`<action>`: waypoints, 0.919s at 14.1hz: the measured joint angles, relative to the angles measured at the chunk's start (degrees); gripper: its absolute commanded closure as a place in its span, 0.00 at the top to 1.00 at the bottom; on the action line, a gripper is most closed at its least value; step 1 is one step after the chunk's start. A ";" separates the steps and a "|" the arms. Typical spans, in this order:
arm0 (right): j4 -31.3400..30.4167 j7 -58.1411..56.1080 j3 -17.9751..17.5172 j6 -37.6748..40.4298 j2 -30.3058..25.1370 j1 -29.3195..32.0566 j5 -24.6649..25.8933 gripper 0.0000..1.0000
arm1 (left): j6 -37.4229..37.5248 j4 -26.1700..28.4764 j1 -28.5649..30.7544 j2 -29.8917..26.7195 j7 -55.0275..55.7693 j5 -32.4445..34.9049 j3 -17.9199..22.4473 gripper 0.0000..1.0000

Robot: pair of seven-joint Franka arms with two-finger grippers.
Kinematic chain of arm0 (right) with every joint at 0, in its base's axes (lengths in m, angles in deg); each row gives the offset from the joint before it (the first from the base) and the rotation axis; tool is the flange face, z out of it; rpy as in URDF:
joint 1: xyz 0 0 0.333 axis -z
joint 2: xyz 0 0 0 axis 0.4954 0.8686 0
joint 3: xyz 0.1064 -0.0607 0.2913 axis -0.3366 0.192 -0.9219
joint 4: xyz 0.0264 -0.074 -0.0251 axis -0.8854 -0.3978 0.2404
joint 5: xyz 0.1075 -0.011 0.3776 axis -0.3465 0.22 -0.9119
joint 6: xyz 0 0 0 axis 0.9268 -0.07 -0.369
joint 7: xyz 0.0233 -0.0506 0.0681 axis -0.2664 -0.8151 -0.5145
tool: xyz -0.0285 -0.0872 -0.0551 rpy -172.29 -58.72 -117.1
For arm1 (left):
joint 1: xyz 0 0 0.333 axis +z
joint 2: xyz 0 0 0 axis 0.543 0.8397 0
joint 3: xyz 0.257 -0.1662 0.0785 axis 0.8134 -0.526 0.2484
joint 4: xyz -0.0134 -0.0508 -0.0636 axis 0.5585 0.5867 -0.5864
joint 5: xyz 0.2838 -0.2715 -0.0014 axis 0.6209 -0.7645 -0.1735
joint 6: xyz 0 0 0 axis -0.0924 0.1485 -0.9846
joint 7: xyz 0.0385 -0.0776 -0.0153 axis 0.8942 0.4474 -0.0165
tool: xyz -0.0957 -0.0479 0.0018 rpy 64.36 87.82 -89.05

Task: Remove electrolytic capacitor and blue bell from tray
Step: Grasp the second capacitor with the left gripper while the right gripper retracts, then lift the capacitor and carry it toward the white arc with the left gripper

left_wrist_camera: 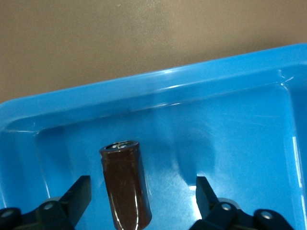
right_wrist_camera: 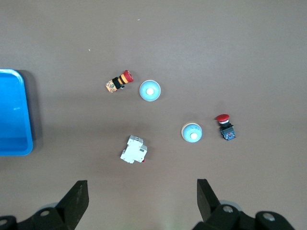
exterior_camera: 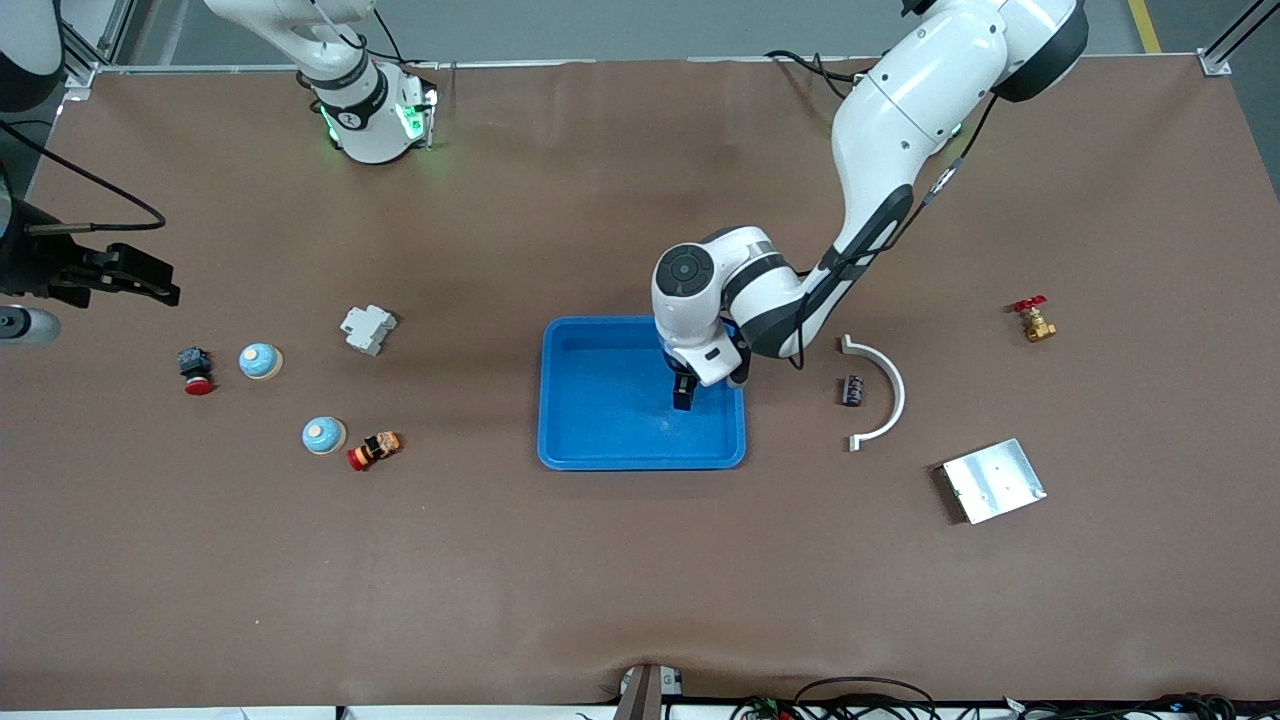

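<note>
Blue tray (exterior_camera: 600, 440) holds brown capacitor (left_wrist_camera: 125, 187) between open fingers (left_wrist_camera: 76, 196).

The tabletop (exterior_camera: 600, 600) is covered in a matt brown sheet, smooth with faint creases. The blue tray (exterior_camera: 560, 400) is glossy plastic that throws bright highlights. In it, the capacitor (left_wrist_camera: 125, 187) has a shiny dark brown sleeve and a metallic top. Near the tabletop's edge at the left arm's end, the square plate (exterior_camera: 994, 480) is brushed bare metal and the valve (exterior_camera: 1034, 321) looks brassy.
</note>
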 measured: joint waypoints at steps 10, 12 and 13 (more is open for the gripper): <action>0.40 0.04 0.34 0.06 0.00 -0.54 -0.02 1.00 | 0.14 -1.09 -0.57 -0.07 -0.87 3.03 0.14 0.00; 0.40 0.04 0.36 0.06 0.00 -0.50 -0.02 1.00 | 0.14 -2.01 -0.17 -0.07 -3.17 3.01 0.30 0.00; 0.40 0.04 0.39 0.06 0.00 -0.42 -0.02 1.00 | 0.14 -2.27 0.16 -0.07 -4.02 3.00 0.32 0.00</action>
